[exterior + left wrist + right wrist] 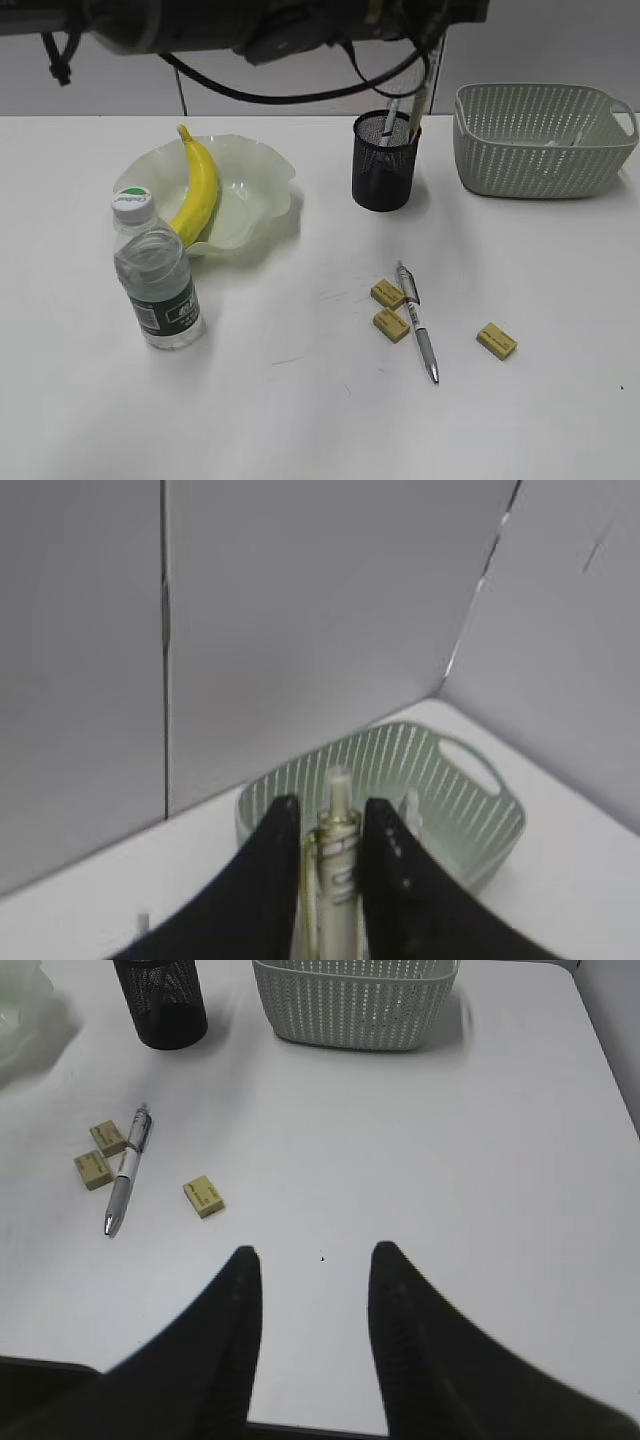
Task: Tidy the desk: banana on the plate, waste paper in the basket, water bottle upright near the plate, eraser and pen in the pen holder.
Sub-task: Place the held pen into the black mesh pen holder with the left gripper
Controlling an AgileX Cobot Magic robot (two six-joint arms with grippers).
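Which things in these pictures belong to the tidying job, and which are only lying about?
Belong to the job: banana, plate, water bottle, pen holder, basket, erasers, loose pen, held pen between the left fingers.

Only lying about: nothing on the desk; just a black cable hanging above.

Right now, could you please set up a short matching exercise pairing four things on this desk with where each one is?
Things:
1. banana
2. water bottle
3. pen with the silver barrel
4. second pen

Places:
A. pinched between the left gripper fingers
B. lying flat among three yellow erasers
C. resting in the plate
D. standing upright in front of the plate

Pairs: 1-C, 2-D, 3-B, 4-A
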